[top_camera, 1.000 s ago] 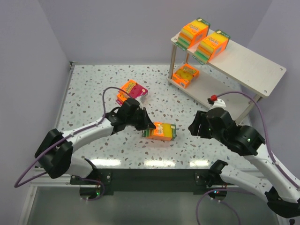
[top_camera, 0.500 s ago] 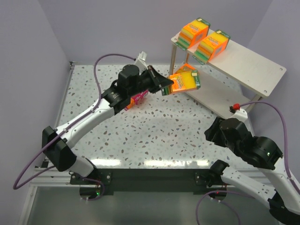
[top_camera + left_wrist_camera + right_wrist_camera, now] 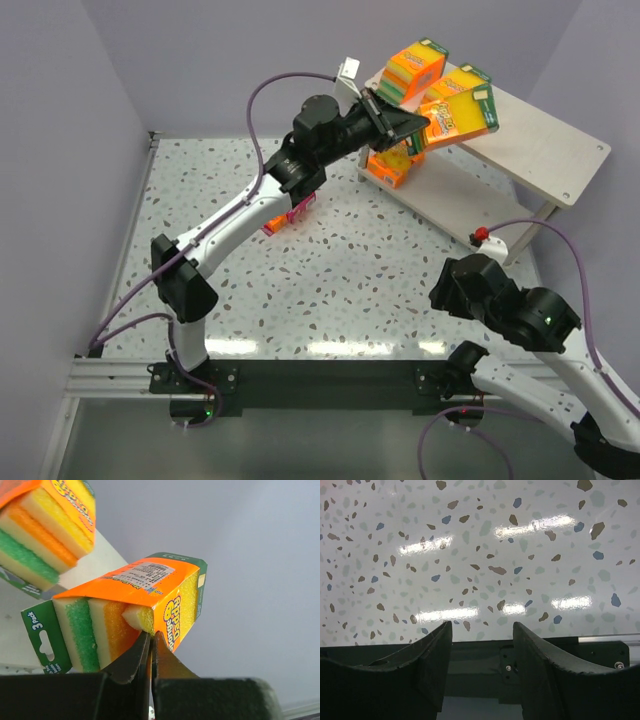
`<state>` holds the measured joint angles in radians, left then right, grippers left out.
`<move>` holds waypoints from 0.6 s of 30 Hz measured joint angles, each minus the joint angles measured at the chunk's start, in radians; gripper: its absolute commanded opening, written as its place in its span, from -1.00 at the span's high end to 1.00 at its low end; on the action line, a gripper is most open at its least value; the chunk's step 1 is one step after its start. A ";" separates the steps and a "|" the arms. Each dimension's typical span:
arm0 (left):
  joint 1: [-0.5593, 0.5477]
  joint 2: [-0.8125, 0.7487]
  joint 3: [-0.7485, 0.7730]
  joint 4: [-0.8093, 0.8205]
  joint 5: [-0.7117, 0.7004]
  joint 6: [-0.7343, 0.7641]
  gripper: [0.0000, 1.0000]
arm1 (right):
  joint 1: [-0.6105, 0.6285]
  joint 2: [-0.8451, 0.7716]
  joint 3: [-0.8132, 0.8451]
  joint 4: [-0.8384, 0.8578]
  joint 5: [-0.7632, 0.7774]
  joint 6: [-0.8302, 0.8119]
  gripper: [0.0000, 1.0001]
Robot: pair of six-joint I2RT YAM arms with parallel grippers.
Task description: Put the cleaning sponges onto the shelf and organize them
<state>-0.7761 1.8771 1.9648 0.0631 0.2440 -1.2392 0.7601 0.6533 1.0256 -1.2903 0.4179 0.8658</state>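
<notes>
I have the left gripper (image 3: 408, 122) pinched tight on a corner of a thick orange sponge pack with green, orange and yellow layered sides (image 3: 460, 112), held tilted in the air by the top board of the pale beige two-tier wooden shelf (image 3: 545, 145). Two matching thick packs stand on that top board, and a flatter orange pack (image 3: 392, 165) lies on the lower one. A magenta-pink pack (image 3: 292, 212) lies on the speckled table (image 3: 380, 270), partly hidden by my left arm. My right gripper (image 3: 482, 650) hangs low over the table, jaws apart and holding nothing.
</notes>
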 measured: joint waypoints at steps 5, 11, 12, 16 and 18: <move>-0.077 0.057 0.106 0.006 -0.064 -0.052 1.00 | 0.000 0.000 -0.005 0.004 -0.003 -0.014 -0.11; -0.174 0.117 0.192 0.008 -0.222 -0.122 1.00 | 0.000 0.000 -0.006 0.010 -0.010 -0.023 -0.11; -0.187 0.126 0.206 0.005 -0.261 -0.130 1.00 | 0.000 -0.001 -0.008 0.013 -0.012 -0.023 -0.11; -0.236 0.160 0.260 -0.010 -0.434 -0.154 1.00 | 0.000 -0.010 -0.022 0.019 -0.016 -0.025 -0.10; -0.254 0.179 0.288 -0.015 -0.513 -0.166 1.00 | 0.000 -0.017 -0.024 0.019 -0.017 -0.026 -0.10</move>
<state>-1.0302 2.0556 2.2524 0.0483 -0.2695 -1.4055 0.7601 0.6361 1.0016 -1.2709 0.4011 0.8394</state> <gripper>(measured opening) 0.039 0.552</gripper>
